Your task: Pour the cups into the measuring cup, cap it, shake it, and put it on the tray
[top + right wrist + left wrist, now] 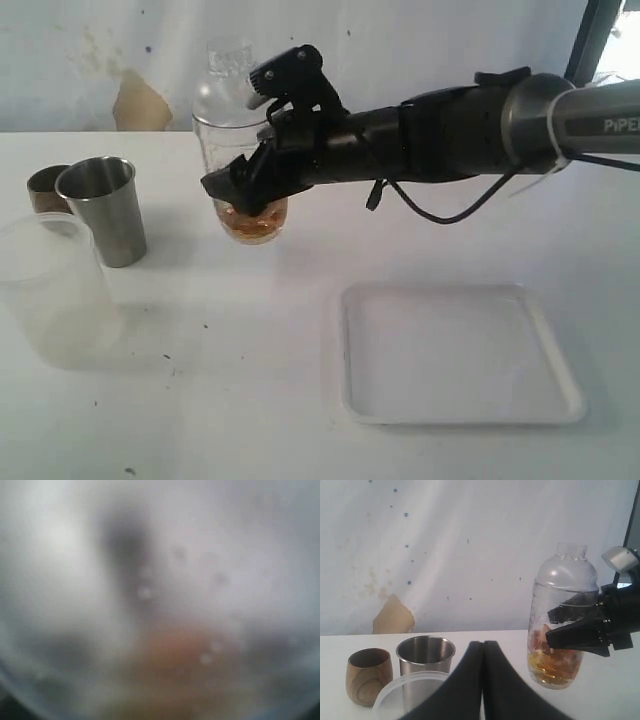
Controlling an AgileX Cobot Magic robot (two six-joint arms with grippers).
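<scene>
My right gripper point(243, 192) is shut on the measuring cup point(235, 120), a black finger on each side of its lower half. The clear measuring cup point(565, 587) wears a dome lid point(568, 567) and holds amber liquid with reddish bits at the bottom. Up close, the right wrist view shows only a blur of the measuring cup point(160, 600). At the left stand the steel tumbler point(105, 210), the wooden cup point(45, 188) behind it and the frosted plastic cup point(50, 290) in front. The white tray point(460, 355) lies bare at the front right. My left gripper point(483, 642) is shut on nothing, in front of the frosted cup's rim point(395, 695).
A stained white wall with a tan patch point(138, 103) backs the white table. The right arm point(480, 125) stretches in from the right above the table, a cable hanging beneath it. A dark window frame point(597, 40) is at the far right corner.
</scene>
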